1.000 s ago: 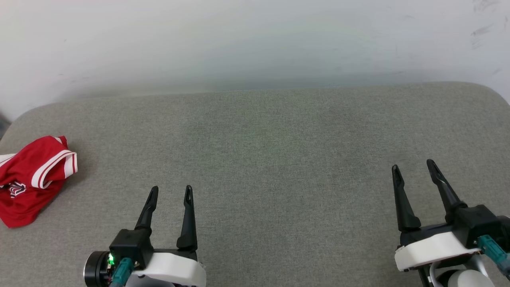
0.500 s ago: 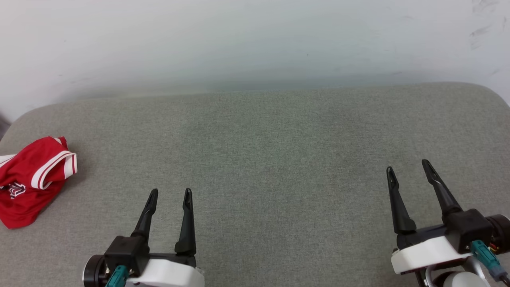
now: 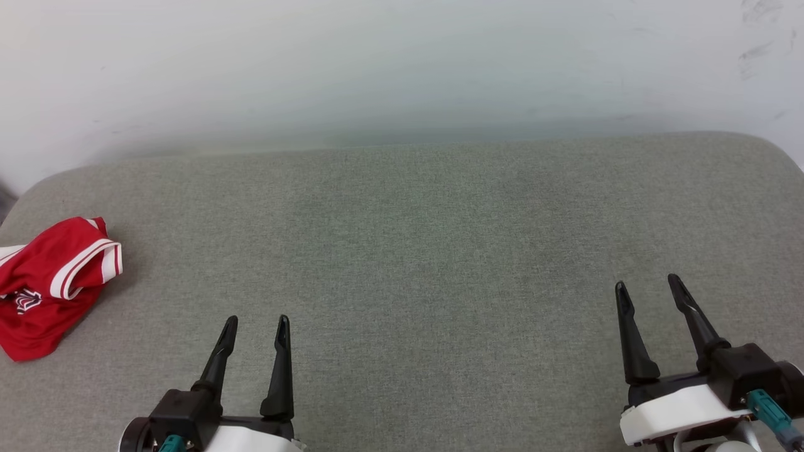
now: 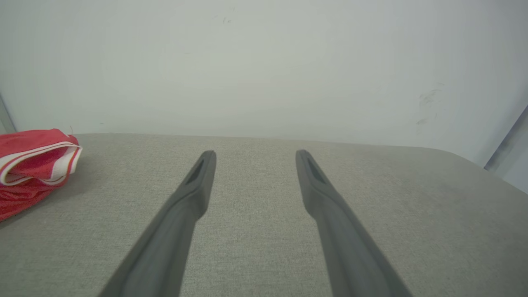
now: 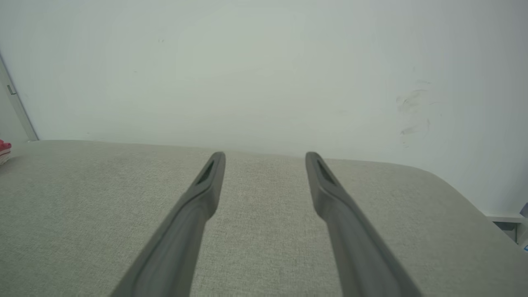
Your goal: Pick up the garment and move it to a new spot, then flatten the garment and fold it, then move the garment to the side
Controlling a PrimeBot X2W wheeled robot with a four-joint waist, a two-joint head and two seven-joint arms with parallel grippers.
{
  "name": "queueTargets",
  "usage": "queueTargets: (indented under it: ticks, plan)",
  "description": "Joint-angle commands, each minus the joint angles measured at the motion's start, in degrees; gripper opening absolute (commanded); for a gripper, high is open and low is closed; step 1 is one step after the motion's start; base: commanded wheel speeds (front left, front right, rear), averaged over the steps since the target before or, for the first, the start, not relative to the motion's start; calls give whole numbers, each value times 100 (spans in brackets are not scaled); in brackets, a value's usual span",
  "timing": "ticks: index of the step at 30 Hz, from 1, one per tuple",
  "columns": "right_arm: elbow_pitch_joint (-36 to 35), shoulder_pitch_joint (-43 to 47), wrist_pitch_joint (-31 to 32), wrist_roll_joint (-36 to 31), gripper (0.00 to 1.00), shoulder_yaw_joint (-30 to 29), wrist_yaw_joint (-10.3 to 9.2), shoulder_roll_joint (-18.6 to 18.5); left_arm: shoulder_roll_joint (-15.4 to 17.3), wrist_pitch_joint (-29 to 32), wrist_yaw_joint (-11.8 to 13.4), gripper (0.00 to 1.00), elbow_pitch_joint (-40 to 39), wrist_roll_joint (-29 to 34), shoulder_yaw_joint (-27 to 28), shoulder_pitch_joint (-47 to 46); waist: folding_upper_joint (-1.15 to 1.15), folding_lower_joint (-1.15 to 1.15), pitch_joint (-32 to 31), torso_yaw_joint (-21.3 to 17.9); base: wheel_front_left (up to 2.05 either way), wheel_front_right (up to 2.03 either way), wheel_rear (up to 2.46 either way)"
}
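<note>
Head view: the garment point(image 3: 53, 285) lies bunched at 9 o'clock on the grey cushion point(image 3: 414, 263), its long axis running roughly 1 to 7 o'clock, striped cuff facing 3. The left gripper point(image 3: 257, 319) at 7 and the right gripper point(image 3: 647, 281) at 4 hover empty, fingers apart, seemingly poised for the pickup.

Left wrist view: garment at 9 o'clock, well apart from the spread fingers point(image 4: 194, 194).

Right wrist view: a red sliver at 9 o'clock, far from that gripper's parted fingers point(image 5: 206, 185).

Parted jaws over grey fabric point(image 5: 82, 198); perhaps garment point(image 5: 3, 147).

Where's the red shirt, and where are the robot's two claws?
red shirt point(image 3: 44, 326): head view, on its red cloth.
left gripper point(image 3: 257, 319): head view, midway between its fingertips.
right gripper point(image 3: 647, 282): head view, midway between its fingertips.
</note>
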Motion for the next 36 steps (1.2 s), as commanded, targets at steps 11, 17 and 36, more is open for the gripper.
queueTargets:
  ticks: [11, 17, 36]
  plan:
    - [208, 48, -80, 141, 100, 13, -4, 6, -12, -84, -78, 100, 132, 129, -110, 30, 0, 0, 7, 6, 0, 0, 0]
    - [189, 92, -79, 196, 100, 33, -4, 6, -12, -84, -93, 100, 126, 155, -117, -22, 0, 0, 0, 138, 0, 0, 0]
    - [122, 211, -79, 189, 100, 545, -4, 6, -11, -84, -32, 100, 73, 112, 250, 107, 0, 0, -115, 1472, 0, 0, 0]
